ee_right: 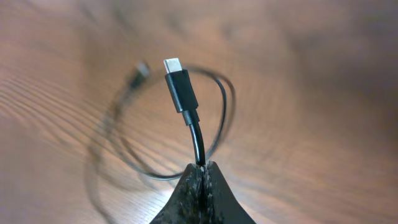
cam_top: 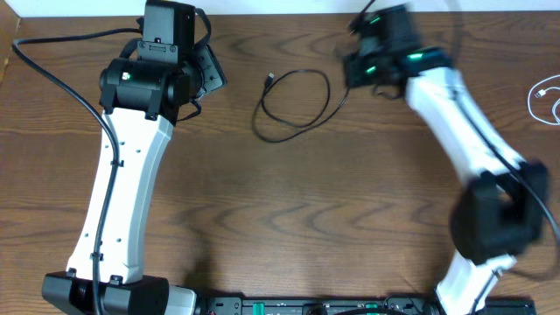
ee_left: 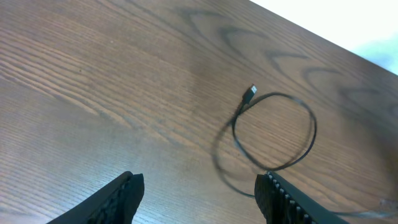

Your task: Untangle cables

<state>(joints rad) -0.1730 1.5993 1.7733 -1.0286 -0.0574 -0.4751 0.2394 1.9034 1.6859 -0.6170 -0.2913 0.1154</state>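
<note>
Two cables on the wooden worktop (cam_top: 289, 219), and the black cable (ee_right: 181, 90) is the one in play! The right gripper (ee_right: 202, 167) has its jaws together, pinched on that cable just behind the plug, which sticks up out of them. Beyond the plug, the rest of the black cable lies in a loose loop on the wood. The left gripper (ee_left: 199, 186) hovers left of that loop, jaws apart, nothing between them. The white cable (cam_top: 542, 91) lies far right of the loop, well apart from it.
</note>
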